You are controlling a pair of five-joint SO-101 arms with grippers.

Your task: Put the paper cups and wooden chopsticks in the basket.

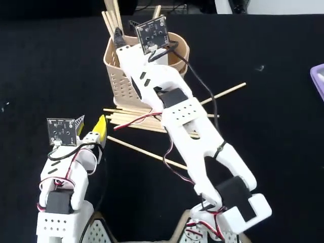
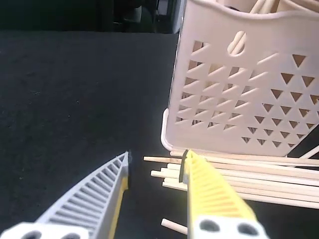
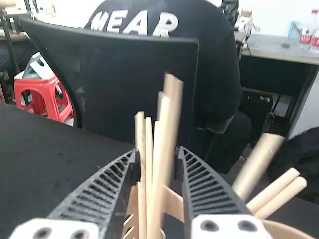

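A beige perforated basket [image 1: 121,83] [image 2: 239,89] stands at the back of the black table. A paper cup rim [image 1: 179,50] shows at its right side. My right gripper [image 1: 118,39] [image 3: 155,158] hovers over the basket, opening around a bundle of wooden chopsticks [image 1: 112,15] [image 3: 162,144] that stand upright. More chopsticks [image 3: 264,159] lean inside the basket. A pile of loose chopsticks [image 1: 134,119] [image 2: 239,174] lies on the table against the basket's front. My left gripper [image 1: 91,125] [image 2: 155,164] is low and open, just short of that pile's ends, holding nothing.
Single chopsticks lie apart from the pile, one [image 1: 147,152] in front and one [image 1: 225,92] to the right under the right arm. A purple object [image 1: 318,76] sits at the right edge. A chair [image 3: 134,84] with a seated person stands behind the table.
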